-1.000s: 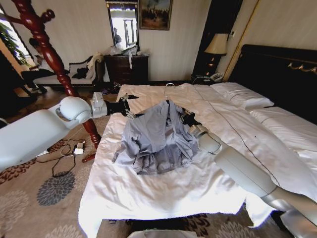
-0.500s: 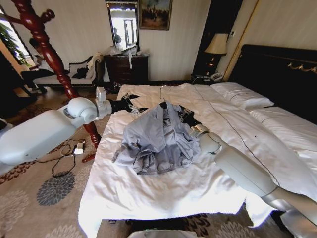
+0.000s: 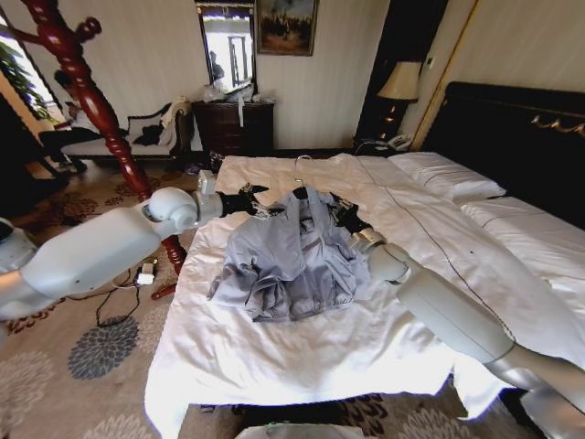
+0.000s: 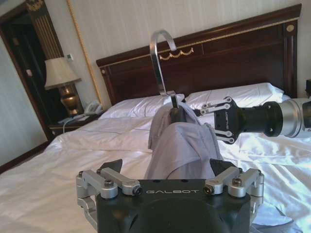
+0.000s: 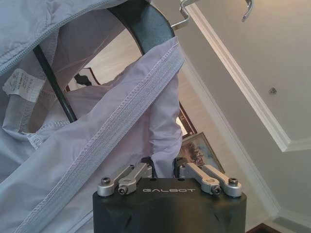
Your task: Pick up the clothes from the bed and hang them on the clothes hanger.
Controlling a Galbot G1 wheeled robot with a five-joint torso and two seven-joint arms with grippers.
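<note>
A: Status check. The clothes (image 3: 291, 256), one grey-blue jacket, lie in the middle of the head view on the bed (image 3: 274, 357), collar end lifted toward the top of the frame, hem and sleeves bunched on the white sheet.

B: And the clothes hanger (image 4: 167, 77)?

A: Already inside the jacket, I judge. In the left wrist view its silver hook stands upright above the collar, upper centre of the frame. In the right wrist view the black shoulder arm runs under the fabric at the top of the frame, with the neck label at left.

B: Grippers?

A: The right gripper (image 5: 165, 167) has its fingers closed in on a fold of the jacket front, at the lower centre of its own view. In the head view it sits just right of the collar. The left gripper (image 4: 167, 170) is spread wide with nothing held; the jacket's near shoulder lies between and just beyond its fingertips. In the head view it is just left of the collar.

B: Progress?

A: Partway. The hanger looks seated at the neck, but the garment's lower part rests on the bed. Whether both shoulders are on the hanger, I cannot tell. Left: settle the left shoulder, then lift it clear.
</note>
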